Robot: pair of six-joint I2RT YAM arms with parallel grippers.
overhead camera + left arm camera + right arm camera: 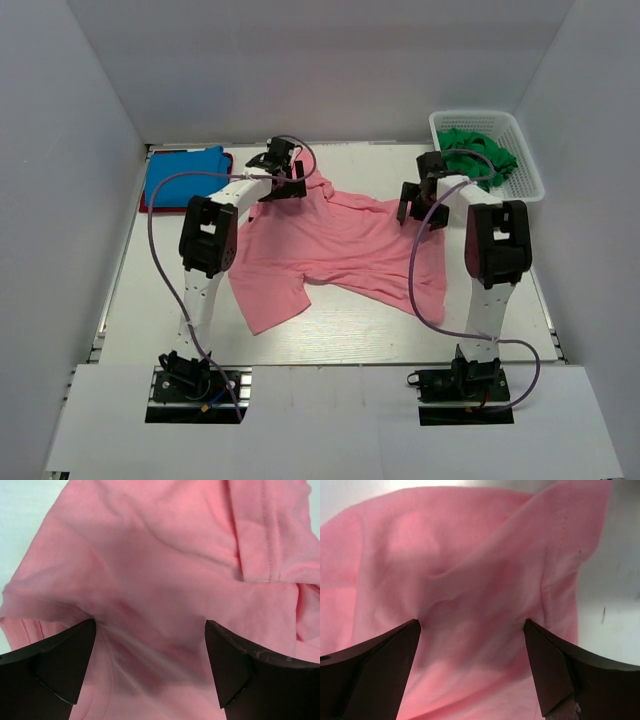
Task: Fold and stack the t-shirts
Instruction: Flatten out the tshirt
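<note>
The pink shirt (335, 250) is lying rumpled across the middle of the top view. The left gripper (150, 655) is being held over its upper-left edge and the right gripper (472, 650) over its upper-right edge. Both are spread wide, with cloth under the gap and nothing clamped. A blue shirt (185, 172) is lying folded at upper left; green shirts (480, 155) are sitting in the basket (530, 165) at upper right.

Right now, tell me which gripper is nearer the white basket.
Right. The right gripper hovers just left of the basket; the left gripper is farther left, across the pink t-shirt.
</note>
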